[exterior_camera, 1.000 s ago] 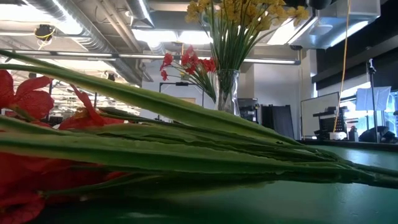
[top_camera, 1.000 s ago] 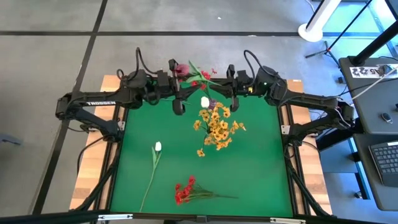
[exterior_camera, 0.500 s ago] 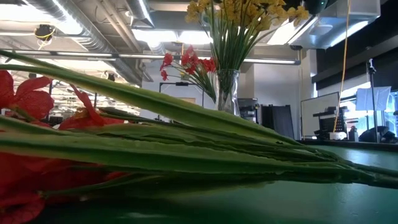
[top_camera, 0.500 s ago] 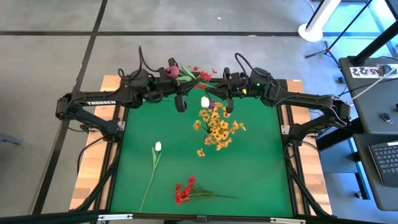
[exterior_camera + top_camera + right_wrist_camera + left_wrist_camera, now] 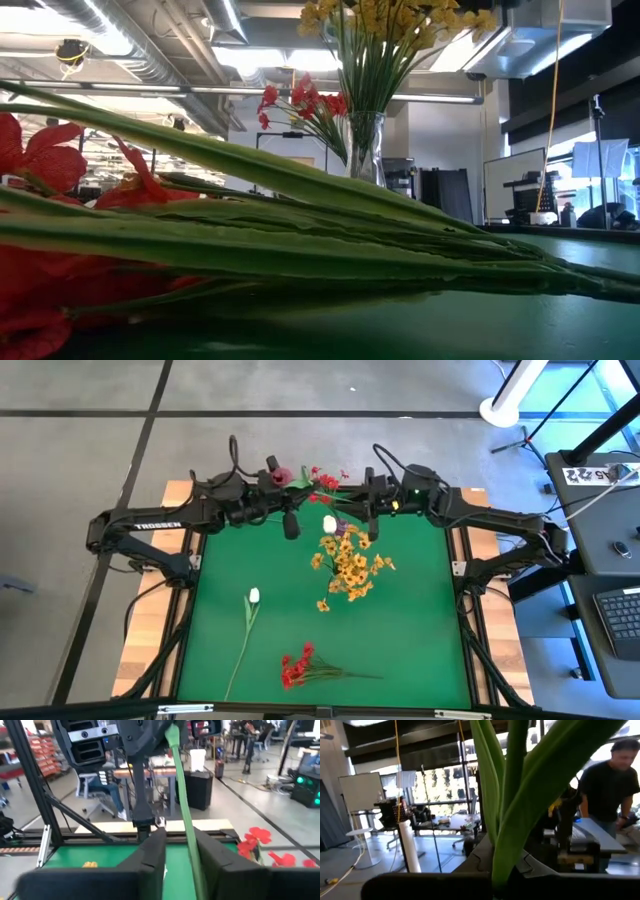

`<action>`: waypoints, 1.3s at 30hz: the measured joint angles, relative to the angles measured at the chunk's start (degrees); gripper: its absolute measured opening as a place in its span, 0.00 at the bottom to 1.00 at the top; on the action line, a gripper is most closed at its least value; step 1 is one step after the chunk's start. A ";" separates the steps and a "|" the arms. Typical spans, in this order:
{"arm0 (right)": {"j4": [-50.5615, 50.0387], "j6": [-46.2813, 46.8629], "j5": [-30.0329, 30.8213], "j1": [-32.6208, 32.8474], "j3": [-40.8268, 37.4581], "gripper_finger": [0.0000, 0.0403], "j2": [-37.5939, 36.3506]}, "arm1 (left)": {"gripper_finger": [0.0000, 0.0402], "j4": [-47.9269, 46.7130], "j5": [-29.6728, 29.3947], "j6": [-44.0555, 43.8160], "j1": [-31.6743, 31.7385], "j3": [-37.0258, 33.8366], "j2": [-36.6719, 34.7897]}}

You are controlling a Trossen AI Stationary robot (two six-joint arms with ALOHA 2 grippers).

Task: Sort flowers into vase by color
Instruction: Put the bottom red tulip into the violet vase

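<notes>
Maroon bud stem [image 5: 279,475] hangs at the table's far edge, left gripper [image 5: 290,525] clamped low on it w/ leaves rising past its fingers. Right gripper [image 5: 367,525] sits beside the vase [image 5: 364,143], fingers around the green stem, not clearly pinching. Best: right grips firm before left lets go, keep stem upright.

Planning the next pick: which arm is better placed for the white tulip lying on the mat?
Left, probably: the white tulip lies nearer the left end effector; the right end effector is beyond the yellow flowers.

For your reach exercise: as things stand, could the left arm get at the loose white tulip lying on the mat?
Probably not yet: the left gripper seems occupied with a pink-budded stem. The white tulip itself lies unobstructed.
</notes>
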 joint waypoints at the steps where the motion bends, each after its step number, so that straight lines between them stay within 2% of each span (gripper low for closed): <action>1: -1.69 -0.08 0.53 0.00 0.80 0.25 -0.30 | 0.01 -0.34 -0.46 0.02 0.00 0.00 -0.31; 7: -10.90 -0.20 1.63 0.02 5.39 0.43 -0.94 | 0.00 -1.25 -2.75 0.40 0.04 -0.02 -2.03; 13: -10.13 -0.18 1.63 0.04 6.23 0.52 -0.92 | 0.00 -1.35 -2.64 1.14 0.04 -0.02 -2.60; 21: -8.86 -3.42 1.86 0.07 6.28 0.52 0.20 | 0.00 -1.28 -0.41 0.04 0.04 -0.02 -2.28; 25: -10.08 -7.19 3.60 0.07 6.29 0.52 1.32 | 0.00 -1.10 1.86 -1.51 0.00 -0.02 -2.32; 33: -14.45 -9.70 5.79 0.07 6.27 0.52 3.43 | 0.00 -1.50 1.93 -1.53 -0.13 -0.04 -2.30; 39: -14.87 -9.93 5.78 0.07 6.27 0.44 3.45 | 0.00 -3.72 1.93 -1.50 -0.07 -0.04 -2.30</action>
